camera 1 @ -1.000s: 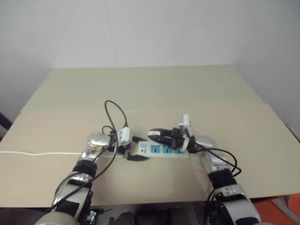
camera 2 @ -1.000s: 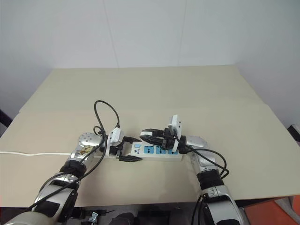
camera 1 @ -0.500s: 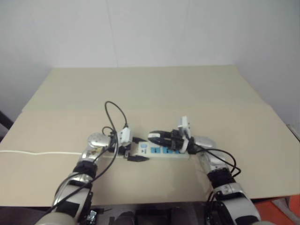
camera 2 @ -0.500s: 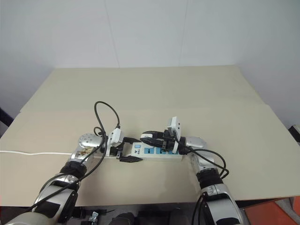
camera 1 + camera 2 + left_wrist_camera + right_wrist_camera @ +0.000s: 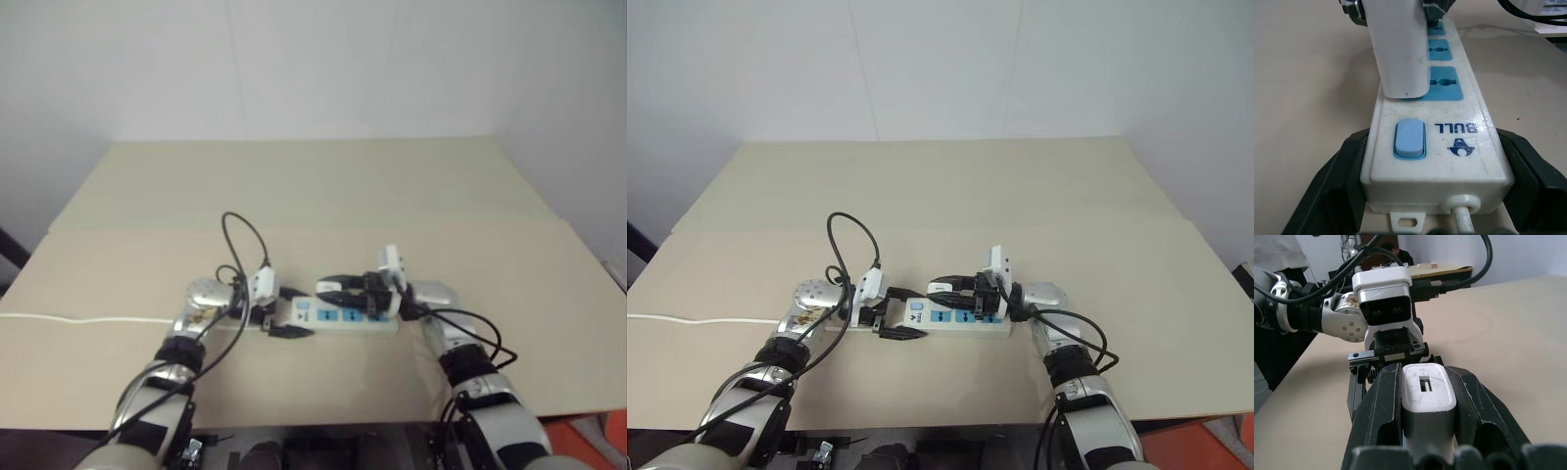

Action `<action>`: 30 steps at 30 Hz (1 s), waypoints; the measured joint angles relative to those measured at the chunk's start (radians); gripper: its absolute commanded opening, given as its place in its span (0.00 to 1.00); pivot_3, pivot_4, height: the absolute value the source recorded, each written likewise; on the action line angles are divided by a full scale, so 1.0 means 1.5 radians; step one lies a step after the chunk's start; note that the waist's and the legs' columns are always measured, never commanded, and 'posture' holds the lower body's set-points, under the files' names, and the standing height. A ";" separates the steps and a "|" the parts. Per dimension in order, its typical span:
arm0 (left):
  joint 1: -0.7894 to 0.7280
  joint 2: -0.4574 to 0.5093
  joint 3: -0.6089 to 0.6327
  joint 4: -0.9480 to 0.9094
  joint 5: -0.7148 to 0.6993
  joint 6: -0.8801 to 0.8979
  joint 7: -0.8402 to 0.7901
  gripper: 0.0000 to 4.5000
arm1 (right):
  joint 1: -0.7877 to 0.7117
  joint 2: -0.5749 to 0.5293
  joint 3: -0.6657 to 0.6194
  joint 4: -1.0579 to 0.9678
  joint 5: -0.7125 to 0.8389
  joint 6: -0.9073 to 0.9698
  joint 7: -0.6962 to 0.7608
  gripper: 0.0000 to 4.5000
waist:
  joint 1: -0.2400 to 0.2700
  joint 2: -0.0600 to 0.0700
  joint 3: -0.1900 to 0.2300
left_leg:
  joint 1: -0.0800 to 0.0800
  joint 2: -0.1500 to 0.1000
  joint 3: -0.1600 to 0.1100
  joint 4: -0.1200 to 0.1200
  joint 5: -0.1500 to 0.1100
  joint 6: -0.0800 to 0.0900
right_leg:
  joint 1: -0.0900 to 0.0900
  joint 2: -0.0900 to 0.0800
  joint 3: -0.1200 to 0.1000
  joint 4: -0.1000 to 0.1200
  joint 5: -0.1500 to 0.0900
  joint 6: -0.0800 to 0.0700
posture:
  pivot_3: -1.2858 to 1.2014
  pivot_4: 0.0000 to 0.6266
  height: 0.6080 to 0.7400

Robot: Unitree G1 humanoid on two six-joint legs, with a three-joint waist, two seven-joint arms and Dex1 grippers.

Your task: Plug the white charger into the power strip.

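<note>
The power strip point(image 5: 345, 319) lies on the beige table, a white bar with blue sockets and a blue switch point(image 5: 1409, 139). My left gripper point(image 5: 1432, 142) is shut on its switch end, one black finger along each side, where the cord leaves. The white charger point(image 5: 1427, 391) sits between the fingers of my right gripper point(image 5: 1425, 377), which is shut on it. In the left wrist view the charger point(image 5: 1398, 49) stands upright with its lower end against the strip's top over the left part of the nearest socket point(image 5: 1444, 83). Its prongs are hidden.
The strip's thin white cord point(image 5: 69, 319) runs left across the table to its edge. A black cable point(image 5: 245, 235) loops up above my left wrist, and another point(image 5: 480, 333) hangs by my right wrist. The table top point(image 5: 323, 186) stretches far behind the strip.
My right wrist has turned a little with the charger still in its fingers, and the charger sits slightly lower over the strip. The left gripper and the strip have stayed put.
</note>
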 measured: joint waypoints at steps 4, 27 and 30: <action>0.002 0.004 0.000 0.000 -0.001 0.001 0.002 0.73 | -0.013 0.000 0.014 0.018 -0.011 -0.019 0.000 0.25 | -0.002 0.000 0.000 | 0.002 0.000 0.000 0.000 0.000 0.000 | 0.001 0.000 0.000 0.000 0.000 0.000 | 0.52 0.24 1.00; 0.015 0.008 -0.002 -0.009 -0.009 0.012 0.013 0.73 | -0.018 -0.008 0.033 0.050 -0.037 -0.033 -0.034 0.61 | -0.004 0.000 -0.002 | 0.006 0.000 0.001 -0.001 0.000 0.000 | 0.003 0.000 0.002 -0.001 0.000 0.000 | 0.52 0.24 1.00; 0.015 0.008 -0.002 -0.009 -0.009 0.013 0.013 0.73 | -0.019 -0.010 0.032 0.048 -0.043 -0.033 -0.037 0.86 | -0.004 0.000 -0.002 | 0.006 0.001 0.001 -0.001 0.000 0.000 | 0.003 0.000 0.002 -0.001 0.000 0.000 | 0.52 0.24 1.00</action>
